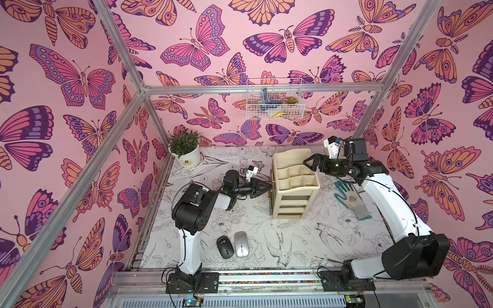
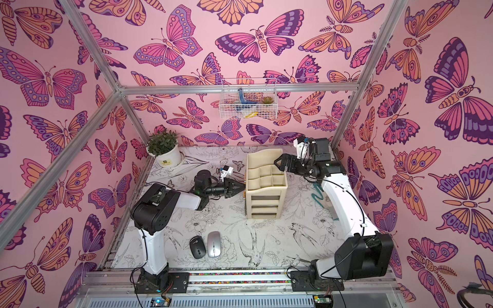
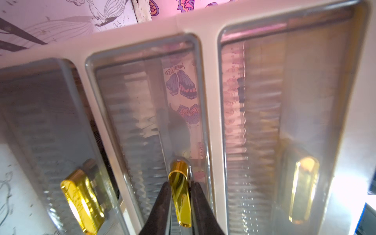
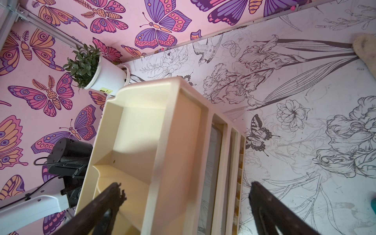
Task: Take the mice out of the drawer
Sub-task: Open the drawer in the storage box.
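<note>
While contents blur behind the middle drawer [image 3: 142, 114] | left pincer [image 3: 181, 184] clamps its gold handle [image 3: 177, 173] | right pincer [image 4: 185, 184] spread wide

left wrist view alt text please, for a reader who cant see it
The left gripper has its jaws pinched on the gold handle of the middle drawer of a cream organiser. Two more ribbed, clear-fronted drawers with gold handles flank it.

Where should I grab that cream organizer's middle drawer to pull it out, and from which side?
Grip the gold handle on the middle drawer front, coming straight at it from the side facing the left arm. It's a slim bar proud of the ribbed clear panel, so fingers fit either side.
</note>
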`<state>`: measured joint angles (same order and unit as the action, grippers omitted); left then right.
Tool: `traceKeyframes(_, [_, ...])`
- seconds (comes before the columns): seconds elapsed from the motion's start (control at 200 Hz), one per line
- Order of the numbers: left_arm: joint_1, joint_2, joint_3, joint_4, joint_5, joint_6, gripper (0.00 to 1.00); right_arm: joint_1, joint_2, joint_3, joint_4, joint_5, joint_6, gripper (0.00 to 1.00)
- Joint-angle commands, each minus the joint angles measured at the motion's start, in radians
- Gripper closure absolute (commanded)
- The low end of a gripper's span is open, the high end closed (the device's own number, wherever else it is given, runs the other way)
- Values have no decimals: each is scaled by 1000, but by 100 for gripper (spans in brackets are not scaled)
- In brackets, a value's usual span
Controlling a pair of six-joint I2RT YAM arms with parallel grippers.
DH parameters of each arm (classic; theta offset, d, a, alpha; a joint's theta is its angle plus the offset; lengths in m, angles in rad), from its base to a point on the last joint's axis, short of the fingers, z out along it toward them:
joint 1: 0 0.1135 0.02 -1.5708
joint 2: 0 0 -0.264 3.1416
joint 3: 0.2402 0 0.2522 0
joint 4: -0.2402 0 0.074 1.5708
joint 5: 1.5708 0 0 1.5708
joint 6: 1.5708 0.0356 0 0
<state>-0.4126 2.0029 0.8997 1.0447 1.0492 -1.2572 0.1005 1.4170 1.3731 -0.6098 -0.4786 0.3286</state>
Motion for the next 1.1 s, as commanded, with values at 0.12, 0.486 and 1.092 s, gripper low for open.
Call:
traceKeyframes(0.12, [125,-135,-175,-299,7,245,82,1,23,-24,-122,80,-47,0])
traceKeyframes(0.486, [158,-434,-46,-1164,-327,708,14,3,28,-8,-136,89,-49,0])
traceKeyframes(1.092, [-84,-221,470,-1776,-767,891,2,41,22,-12,-181,136,-83,0])
